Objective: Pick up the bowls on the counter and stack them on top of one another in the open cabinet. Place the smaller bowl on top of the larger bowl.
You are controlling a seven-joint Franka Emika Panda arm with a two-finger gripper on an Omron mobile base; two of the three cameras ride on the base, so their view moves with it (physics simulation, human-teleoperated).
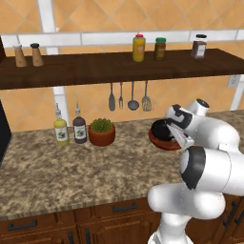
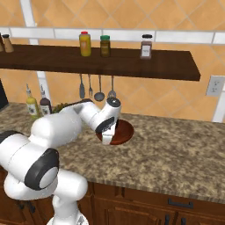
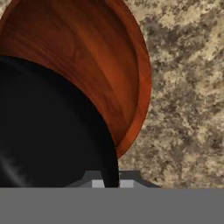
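Two fingers of the claw (image 3: 111, 181) were pinched on the rim of the small black bowl (image 3: 48, 131), which hung just above the wide reddish-brown bowl (image 3: 96, 57) resting on the granite counter (image 3: 188, 96), right of the potted plant (image 1: 101, 131). Glossy, rigid and probably light, the black bowl looked slippery; its thin rim was the sensible hold. Far above ran the open cabinet (image 2: 132, 63), carrying jars.
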